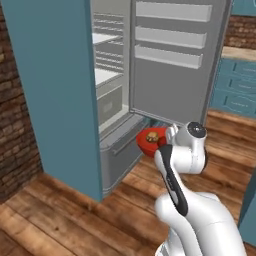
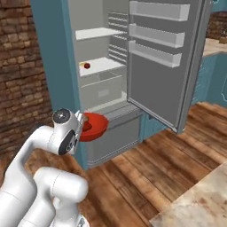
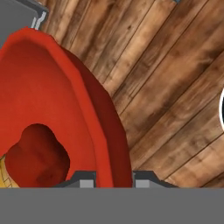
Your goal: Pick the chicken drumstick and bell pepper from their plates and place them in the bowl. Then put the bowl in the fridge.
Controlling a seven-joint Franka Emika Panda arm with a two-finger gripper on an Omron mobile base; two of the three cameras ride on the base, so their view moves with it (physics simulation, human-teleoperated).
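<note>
Fingers (image 3: 113, 178) pinch the bowl's (image 3: 52, 96) rim, one either side of the wall. Bowl held above the wood floor (image 3: 175, 87), in front of the open fridge (image 1: 55, 90), near its lower drawer. Bell pepper (image 3: 37, 155) inside the bowl; chicken drumstick (image 1: 152, 136) at its 9 o'clock.

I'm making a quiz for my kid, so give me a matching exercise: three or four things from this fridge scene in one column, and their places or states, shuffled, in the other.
Things:
1. shallow glossy red bowl
2. golden-brown chicken drumstick
3. tall teal-sided fridge
4. robot's two-finger claw

Places or states:
A. door swung wide open
B. lying inside the bowl
C. clamped on the bowl's rim
D. held above the wooden floor, before the fridge's lower drawers

Pairs: 1-D, 2-B, 3-A, 4-C
</note>
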